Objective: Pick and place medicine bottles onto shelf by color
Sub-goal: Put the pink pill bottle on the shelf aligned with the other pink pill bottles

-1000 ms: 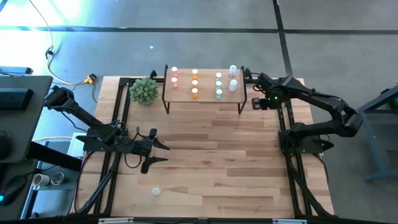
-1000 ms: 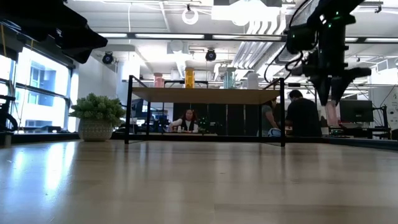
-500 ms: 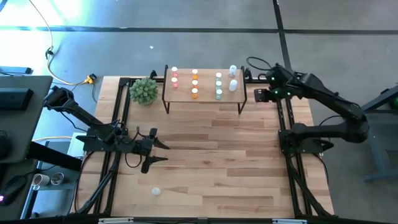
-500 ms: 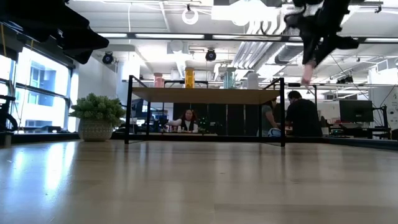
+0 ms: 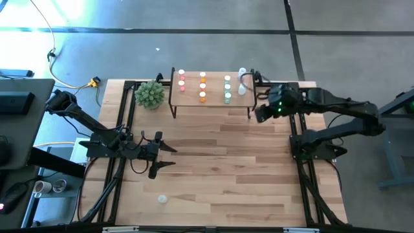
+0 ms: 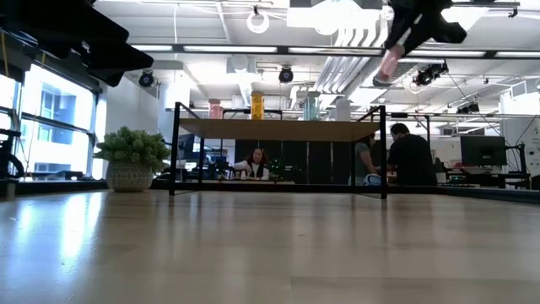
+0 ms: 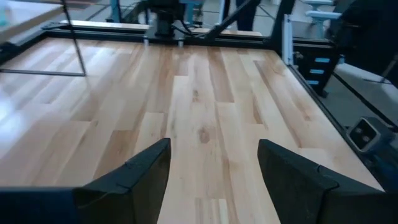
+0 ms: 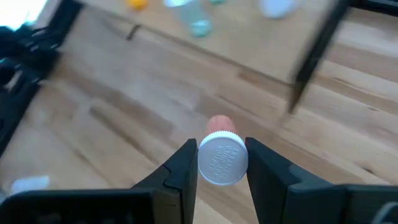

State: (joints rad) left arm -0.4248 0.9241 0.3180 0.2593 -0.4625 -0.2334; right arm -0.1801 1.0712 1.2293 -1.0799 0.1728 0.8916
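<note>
The shelf (image 5: 213,98) stands at the table's far middle on thin black legs. On it stand bottles in rows: pink (image 5: 182,77), orange (image 5: 202,86), green (image 5: 227,89) and white (image 5: 242,83). My right gripper (image 5: 260,114) is high above the table just right of the shelf's near right corner, shut on a pink white-capped bottle (image 6: 389,64). A small round white thing lies on the table near the front left. My left gripper (image 5: 163,153) is open and empty over the table's left side. My right gripper pinches the pink bottle between its two fingers (image 8: 184,165) at the white-capped end (image 8: 222,160). The cap faces back toward the wrist, and the pink body (image 8: 219,123) sticks out past the fingertips. The bottle is lifted clear, higher than the shelf top, tilted down and to the left.
A green spiky plant (image 5: 150,94) in a pot stands left of the shelf. Black frame rails (image 5: 299,139) run along the table's left and right sides. People sit in the room beyond the table (image 6: 412,156).
My right gripper has risen from beside the shelf's right end to well above shelf height, carrying the pink bottle, and has gone toward the shelf. It has tipped, so the bottle now slants instead of hanging straight down.
</note>
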